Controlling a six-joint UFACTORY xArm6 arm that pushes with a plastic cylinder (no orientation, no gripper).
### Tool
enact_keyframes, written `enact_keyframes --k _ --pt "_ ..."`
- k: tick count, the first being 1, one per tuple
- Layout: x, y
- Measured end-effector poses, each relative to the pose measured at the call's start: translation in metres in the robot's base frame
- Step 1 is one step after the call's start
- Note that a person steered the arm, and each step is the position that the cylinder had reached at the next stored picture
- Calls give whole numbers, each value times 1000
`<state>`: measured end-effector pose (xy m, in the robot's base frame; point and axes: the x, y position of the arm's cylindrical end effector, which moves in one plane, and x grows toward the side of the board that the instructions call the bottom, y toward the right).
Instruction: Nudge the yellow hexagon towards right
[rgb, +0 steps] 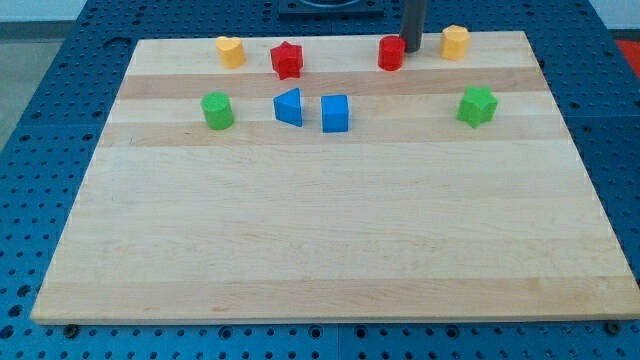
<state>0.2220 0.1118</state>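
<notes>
Wooden board (330, 230) on blue pegboard (60, 90); my tip (411, 49) betw red cylinder (391, 53) & yellow hexagon (455, 42); no pincer.

Wooden board (330, 240) fills most of my view, resting on blue perforated table (60, 90). Along board's top edge I see yellow heart block (231, 51) at left, red star block (287, 59) just right of it, red cylinder (390, 53) further right. Next row down: green cylinder (217, 110) at left, blue wedge-like block (289, 107) beside blue cube (335, 113), close but apart; green star block (477, 105) well off at right.
</notes>
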Motion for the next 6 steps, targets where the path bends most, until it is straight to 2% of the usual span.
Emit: enact_keyframes --k 1,2,3,6 --pt "-15 38" --pt "-17 52" --pt "-7 52" --pt "-31 80"
